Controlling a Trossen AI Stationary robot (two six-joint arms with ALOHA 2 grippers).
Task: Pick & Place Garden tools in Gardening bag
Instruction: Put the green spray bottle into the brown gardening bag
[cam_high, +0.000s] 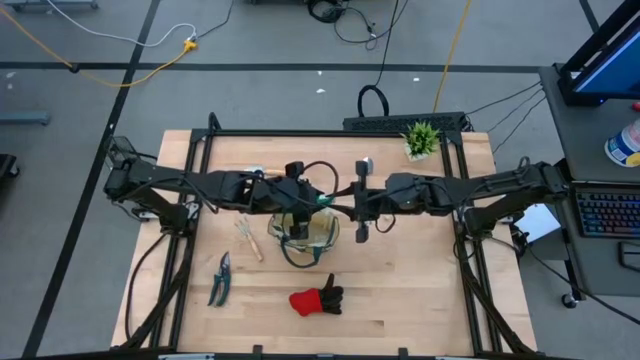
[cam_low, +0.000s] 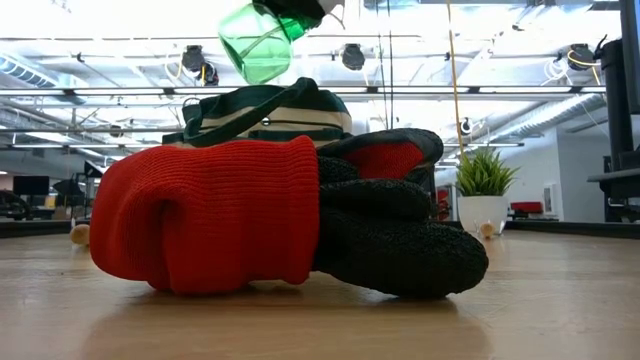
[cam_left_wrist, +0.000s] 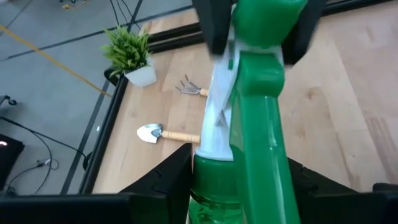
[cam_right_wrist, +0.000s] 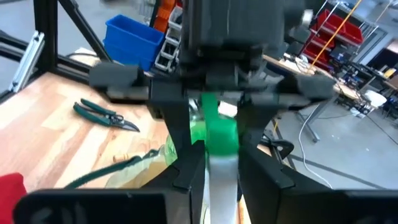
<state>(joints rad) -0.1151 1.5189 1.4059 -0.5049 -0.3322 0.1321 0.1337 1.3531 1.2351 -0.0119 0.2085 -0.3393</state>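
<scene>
A green-and-white spray bottle (cam_left_wrist: 249, 112) is gripped by the left gripper (cam_left_wrist: 239, 180). It is flanked by the right gripper (cam_right_wrist: 214, 165), whose hold cannot be told. The gardening bag (cam_high: 305, 232) lies directly below.

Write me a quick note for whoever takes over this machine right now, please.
Left gripper: shut on the green-and-white plastic spray bottle, above the tan round fabric gardening bag at table centre.
Right gripper: at the bottle's head, facing the left.
Outside the bag, on the table: red-and-black knitted glove, dark-handled pruning shears, two wooden-handled metal trowels, hand fork, small hand rake.
Done: bottle lifted. Left: drop it in, then bag the six others.
</scene>
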